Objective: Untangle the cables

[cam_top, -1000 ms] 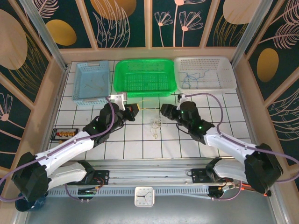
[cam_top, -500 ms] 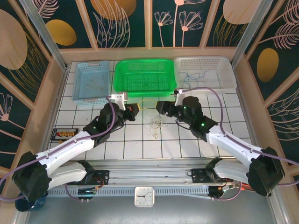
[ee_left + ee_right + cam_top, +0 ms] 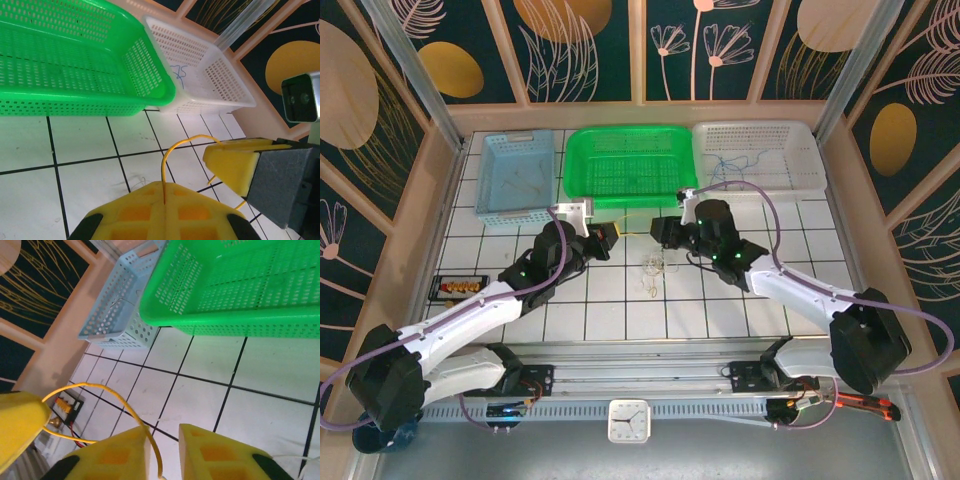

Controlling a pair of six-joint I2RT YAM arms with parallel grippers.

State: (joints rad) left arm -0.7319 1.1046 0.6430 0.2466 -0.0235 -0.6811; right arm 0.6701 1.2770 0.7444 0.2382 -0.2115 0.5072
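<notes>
- The left fingers [image 3: 611, 238] hang over the table [image 3: 720, 310], just in front of the green basket [image 3: 630, 198].
- In the left wrist view they are pressed together, pinching a yellow cable [image 3: 186, 141] that rises out of the seam between them.
- From there the yellow cable arcs across to the right fingers [image 3: 660, 232]. These face the left fingers from close by without touching them.
- In the right wrist view the right fingers [image 3: 131, 452] stand slightly apart, with a narrow gap between their tips.
- The yellow cable curves down into that gap, along the inner face of one finger. The gap is wider than the cable.
- A tangle of cables [image 3: 655, 266], whitish and pale yellow, lies on the table, just nearer the arm bases than the two sets of fingers and between them.
- A blue cable [image 3: 732, 168] lies loose inside the white basket [image 3: 760, 187] at the back right, which touches the green basket's side.
- The blue basket [image 3: 490, 195] stands at the back left, beside the green basket.
</notes>
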